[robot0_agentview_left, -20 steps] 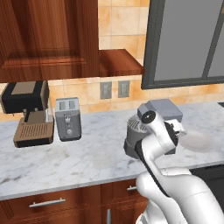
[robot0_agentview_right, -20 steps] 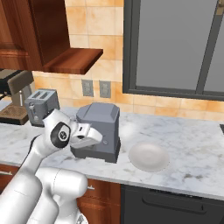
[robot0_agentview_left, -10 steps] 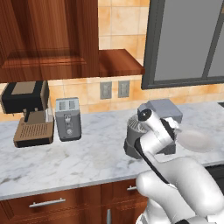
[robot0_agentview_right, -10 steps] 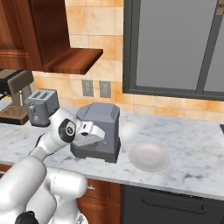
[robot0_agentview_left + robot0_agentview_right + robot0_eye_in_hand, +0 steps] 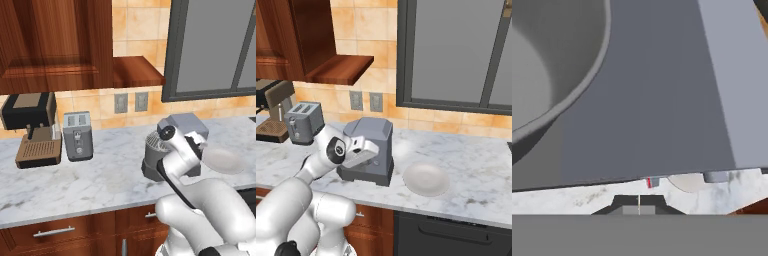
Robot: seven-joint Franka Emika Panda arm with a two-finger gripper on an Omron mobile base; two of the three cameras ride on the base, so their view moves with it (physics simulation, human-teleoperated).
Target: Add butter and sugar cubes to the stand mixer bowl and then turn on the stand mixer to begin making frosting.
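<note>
The arm is bent low over the marble surface point(image 5: 100, 180), with the claw point(image 5: 372, 156) pressed in against the front of the mixer point(image 5: 373, 145). In the hand view the mixer's grey side point(image 5: 662, 90) is seen very close, with the bowl point(image 5: 552, 65) rim curving at upper left; the bowl interior looks bare as far as can be seen. Below the mixer's edge a small red mark point(image 5: 649, 182) and a grey knob point(image 5: 715, 176) are seen, possibly the switch, though too small to be sure.

Claw state cannot be told: the fingertips are barely visible and nothing is seen between them. Butter and sugar cubes are not made out; whether they are already in the bowl cannot be told.

In the left base view the bowl point(image 5: 152, 150) is seen just left of the arm's wrist. A white plate point(image 5: 426, 179) lies on the surface near the mixer's right side.

Step judged: the switch-on step, or an approach to the mixer. The next move would call for a fine alignment of a fingertip on the control and a short, gentle push.
</note>
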